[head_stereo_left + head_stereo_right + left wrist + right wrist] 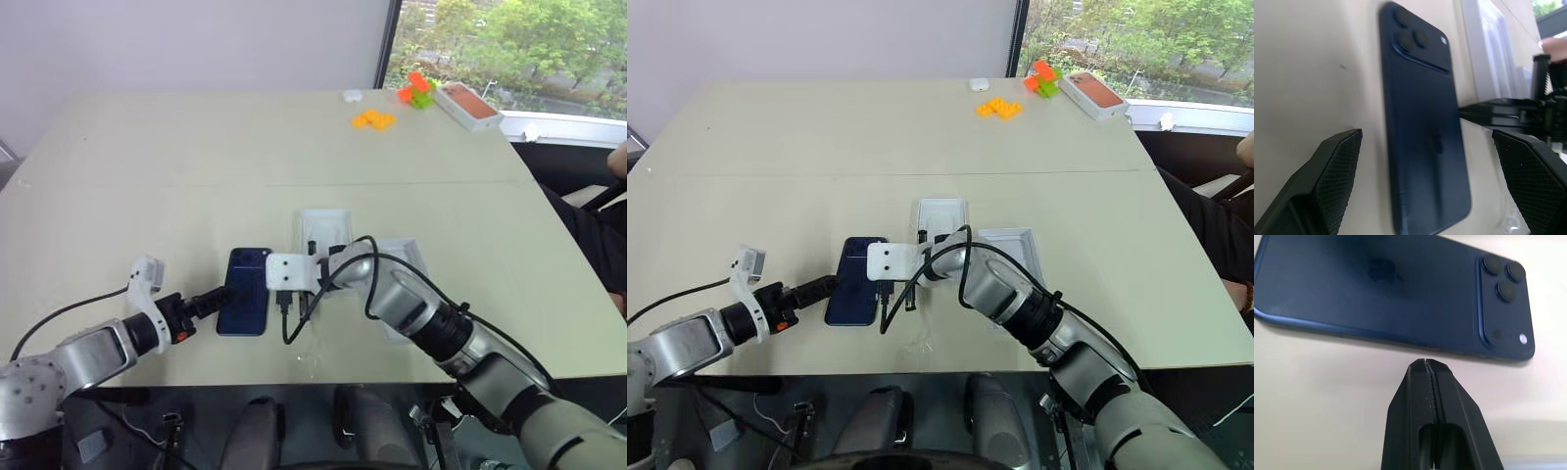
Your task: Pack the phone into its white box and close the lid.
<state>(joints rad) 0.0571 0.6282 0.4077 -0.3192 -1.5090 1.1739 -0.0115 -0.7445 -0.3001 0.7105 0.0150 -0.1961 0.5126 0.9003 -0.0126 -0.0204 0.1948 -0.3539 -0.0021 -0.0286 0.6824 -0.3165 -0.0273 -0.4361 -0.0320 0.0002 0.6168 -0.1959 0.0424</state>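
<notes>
Two grippers: my left gripper (217, 295) spread wide at the left edge of the phone (245, 290), my right gripper (1432, 377) pinched together, empty, at its right edge
Phone: flat on the table (196, 176), back up
White box (324, 229): just beyond the phone, to its right
Risk: phone skids away from the box if my closed right tip nudges it, so my left fingers miss

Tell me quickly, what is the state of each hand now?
Left hand: open, fingers either side of the phone, not gripping it.
Right hand: closed, holding nothing.
</notes>
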